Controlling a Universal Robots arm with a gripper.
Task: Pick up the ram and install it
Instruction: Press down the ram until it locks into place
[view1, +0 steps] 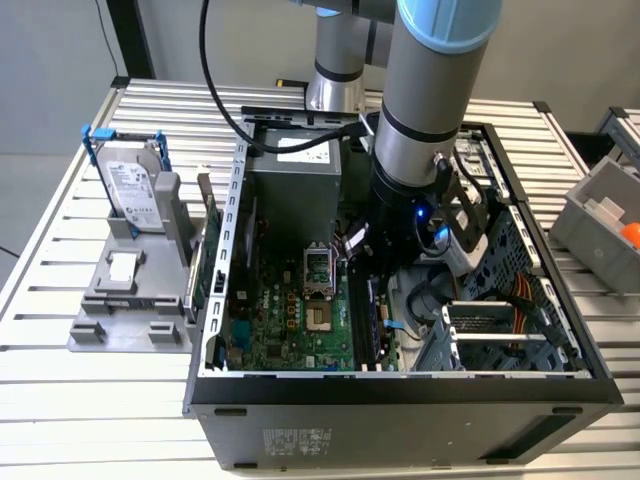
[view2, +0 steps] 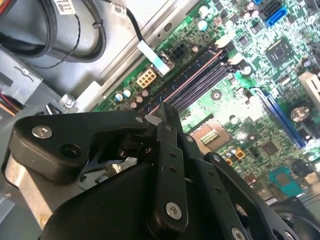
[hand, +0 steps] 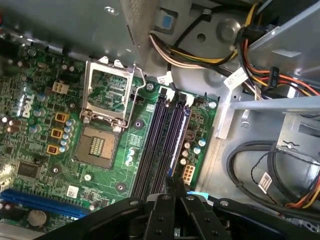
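Note:
My gripper (hand: 174, 186) hangs inside the open computer case (view1: 400, 385), low over the motherboard (view1: 280, 320). Its black fingertips are pressed together above the long dark memory slots (hand: 162, 135). In the second wrist view the same tips (view2: 162, 112) sit at the end of those slots (view2: 195, 80). I cannot tell whether a ram stick is between the fingers or seated in the slot beneath them; the ram is hidden. The arm (view1: 425, 150) reaches down from above into the case.
The open CPU socket (hand: 107, 95) lies beside the slots. Cable bundles (hand: 260, 75) and a metal drive cage (view1: 500, 335) crowd the other side. The power supply (view1: 295, 170) sits at the back. A hard drive (view1: 135, 190) stands in a grey holder on the exterior view's left; a grey bin (view1: 600, 215) stands on its right.

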